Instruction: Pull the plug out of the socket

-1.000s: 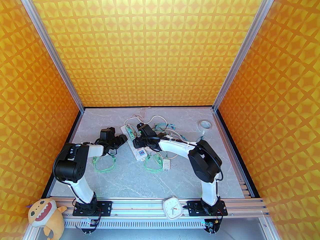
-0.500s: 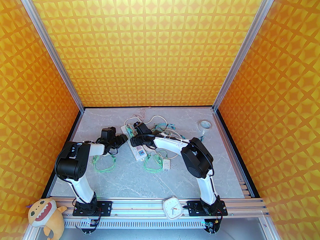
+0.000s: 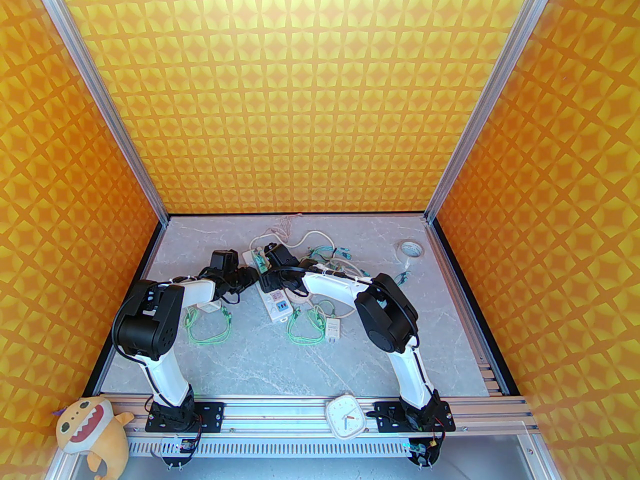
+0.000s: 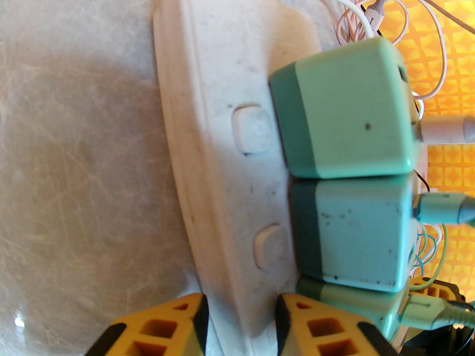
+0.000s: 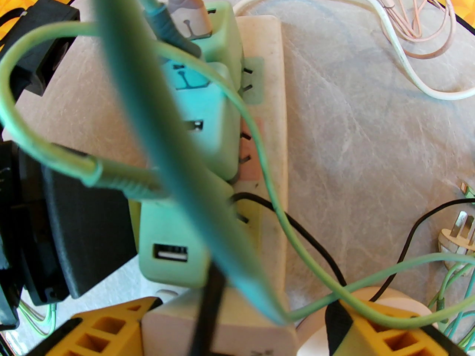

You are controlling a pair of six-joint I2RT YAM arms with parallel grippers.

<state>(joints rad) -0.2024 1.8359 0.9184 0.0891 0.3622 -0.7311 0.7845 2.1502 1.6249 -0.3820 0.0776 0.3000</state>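
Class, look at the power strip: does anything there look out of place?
Yes: a green cable sprawls across the power strip and over one finger of the right tool, where it might snag.

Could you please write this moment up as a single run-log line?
left fingers: gripping power strip edge | right fingers: open, beside green USB chargers | chargers: seated in strip | phase: pre-pull

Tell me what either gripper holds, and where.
Left gripper appears to clamp the power strip across its body, beside the green plugs; right gripper is open, holding nothing.
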